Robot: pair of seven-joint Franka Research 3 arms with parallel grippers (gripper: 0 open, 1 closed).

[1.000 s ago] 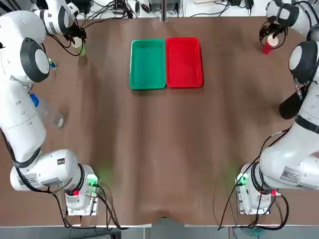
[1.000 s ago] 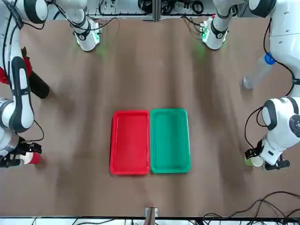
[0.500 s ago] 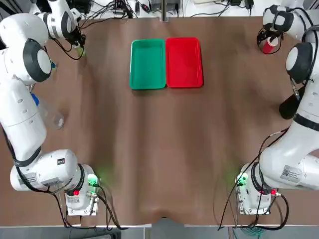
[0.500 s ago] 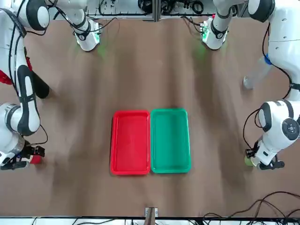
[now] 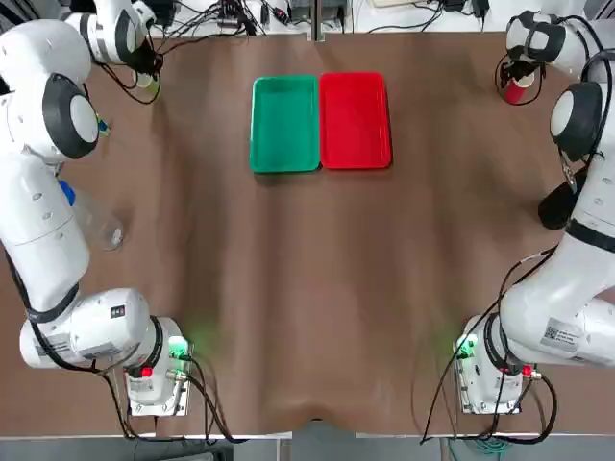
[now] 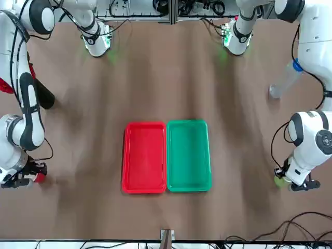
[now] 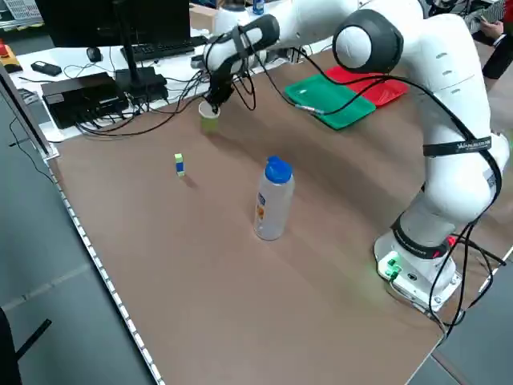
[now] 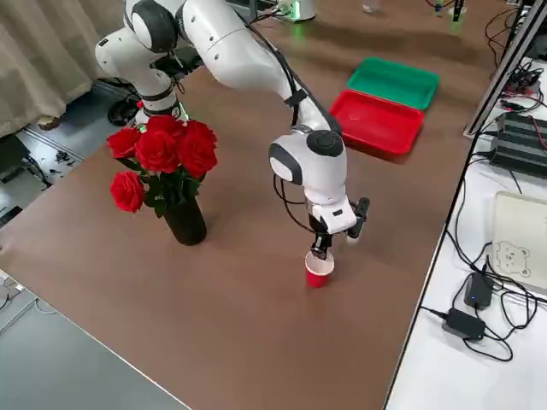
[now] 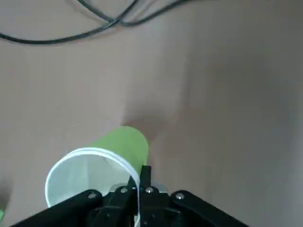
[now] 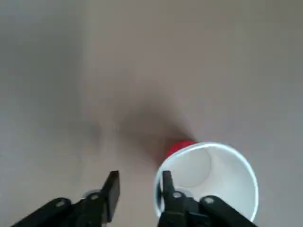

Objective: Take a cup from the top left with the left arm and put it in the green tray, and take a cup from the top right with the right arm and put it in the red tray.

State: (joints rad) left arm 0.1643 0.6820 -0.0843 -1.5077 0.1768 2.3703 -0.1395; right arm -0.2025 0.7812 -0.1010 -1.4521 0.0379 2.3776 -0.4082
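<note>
Left tool (image 9: 138, 189): at the desk's far left corner, fingers pinched together on the rim of the yellow-green cup (image 9: 97, 163), which stands upright on the desk (image 5: 307, 288) close to the far edge
Right tool (image 10: 137, 189): at the far right corner, fingers apart, one inside the white mouth of the red cup (image 10: 208, 182) and one outside its wall; the cup stands upright near the desk's edge
Green tray (image 5: 284, 123): far centre of the desk, long side touching the red tray (image 5: 355, 120); both hold nothing
Open room: bare desk between each cup and the trays
Bottle (image 7: 272, 199): upright by the left edge, well apart from the yellow-green cup
Vase of roses (image 8: 171, 175): by the right edge, nearer the robot than the red cup
</note>
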